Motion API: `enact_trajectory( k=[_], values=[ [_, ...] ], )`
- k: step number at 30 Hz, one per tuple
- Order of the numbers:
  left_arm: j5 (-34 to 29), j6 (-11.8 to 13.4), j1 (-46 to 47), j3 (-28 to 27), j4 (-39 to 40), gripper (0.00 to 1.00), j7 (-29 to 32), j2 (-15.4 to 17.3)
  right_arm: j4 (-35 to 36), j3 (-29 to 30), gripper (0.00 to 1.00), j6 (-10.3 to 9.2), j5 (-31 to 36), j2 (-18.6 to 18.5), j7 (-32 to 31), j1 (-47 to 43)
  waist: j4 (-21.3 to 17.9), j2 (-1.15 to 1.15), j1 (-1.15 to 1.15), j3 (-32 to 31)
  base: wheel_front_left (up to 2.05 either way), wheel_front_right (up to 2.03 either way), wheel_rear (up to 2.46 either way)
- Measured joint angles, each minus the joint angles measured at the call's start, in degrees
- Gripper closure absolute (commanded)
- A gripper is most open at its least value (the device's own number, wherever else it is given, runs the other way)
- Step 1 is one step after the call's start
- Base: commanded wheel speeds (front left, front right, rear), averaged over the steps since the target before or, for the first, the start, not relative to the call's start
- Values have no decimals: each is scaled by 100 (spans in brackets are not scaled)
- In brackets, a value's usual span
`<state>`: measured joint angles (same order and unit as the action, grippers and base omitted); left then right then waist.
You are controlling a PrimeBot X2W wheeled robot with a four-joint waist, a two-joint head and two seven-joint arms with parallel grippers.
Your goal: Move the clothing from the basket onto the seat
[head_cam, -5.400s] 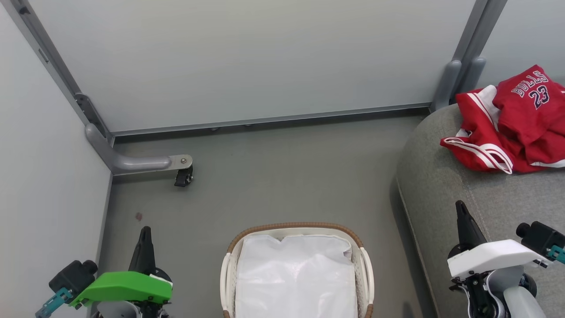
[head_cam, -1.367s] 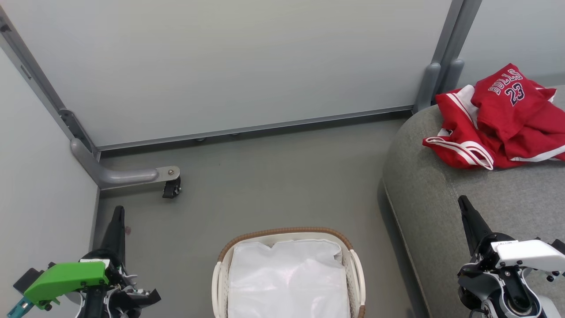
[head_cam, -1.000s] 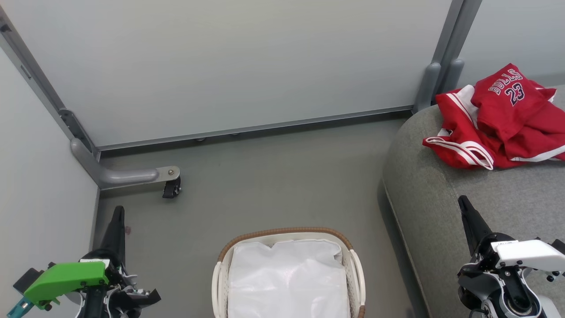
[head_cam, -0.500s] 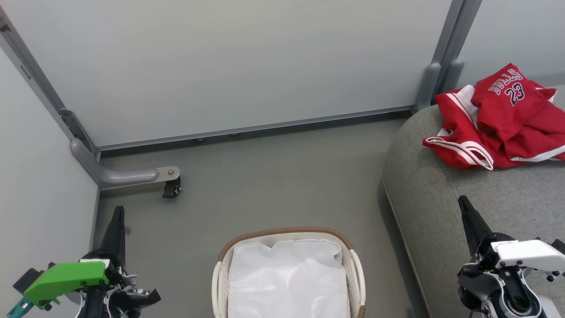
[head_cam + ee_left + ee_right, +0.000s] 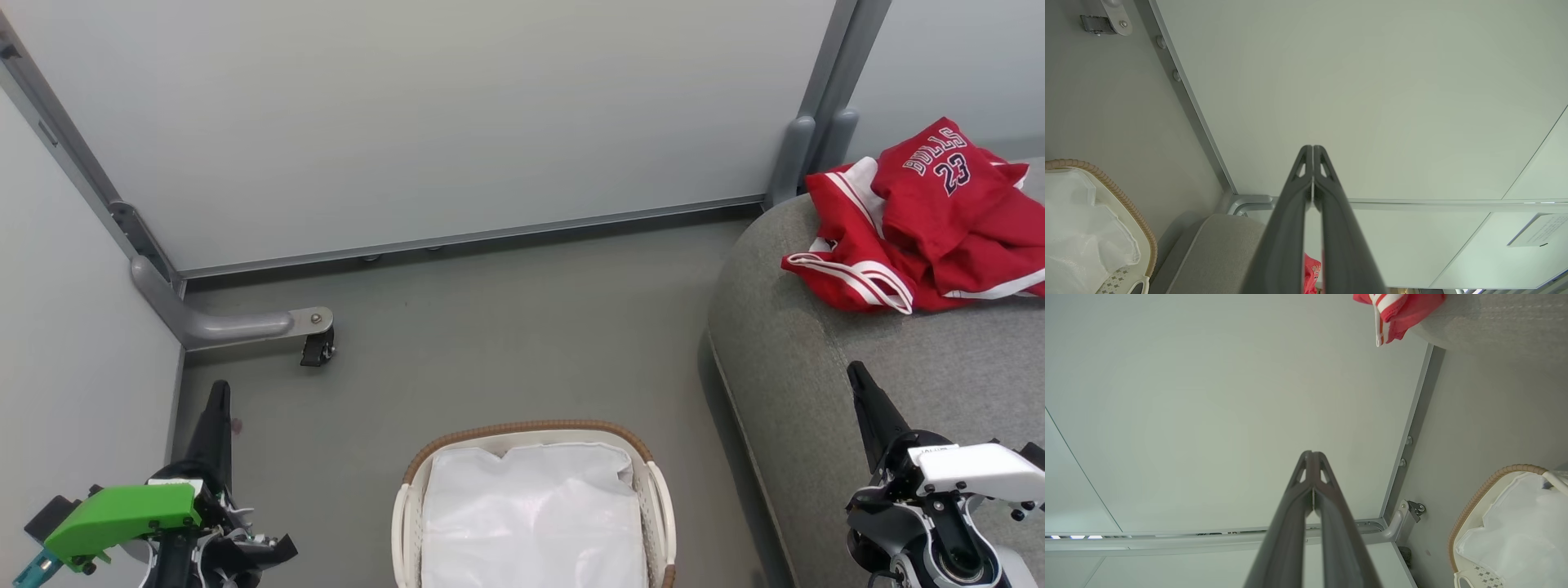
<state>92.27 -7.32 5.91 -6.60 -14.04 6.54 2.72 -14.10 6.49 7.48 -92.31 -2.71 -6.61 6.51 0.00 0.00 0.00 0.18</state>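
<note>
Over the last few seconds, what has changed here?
Early on the head camera shifted, and the left gripper and right gripper edged forward and outward, both shut, empty. The red and white basketball clothing stayed on the grey fabric seat, and the brown-rimmed white basket kept only its liner.

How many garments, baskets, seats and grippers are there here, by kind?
garments: 2 (red jersey, red shorts)
basket: 1
seat: 1
grippers: 2 (left gripper, right gripper, both shut)
total: 6
</note>
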Motion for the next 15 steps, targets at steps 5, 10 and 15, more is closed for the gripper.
enact_trajectory(
  k=[5,10,15],
  values=[
    [0,0,0,0,0,100,0,0,0,0,100,0,0,0,0,0,0,0,0,0,0,0,0],
    [0,0,0,0,0,100,0,0,0,0,100,0,0,0,0,0,0,0,0,0,0,0,0],
    [0,0,0,-1,0,100,0,0,0,0,100,0,0,0,0,0,0,0,0,0,0,0,0]
  ],
)
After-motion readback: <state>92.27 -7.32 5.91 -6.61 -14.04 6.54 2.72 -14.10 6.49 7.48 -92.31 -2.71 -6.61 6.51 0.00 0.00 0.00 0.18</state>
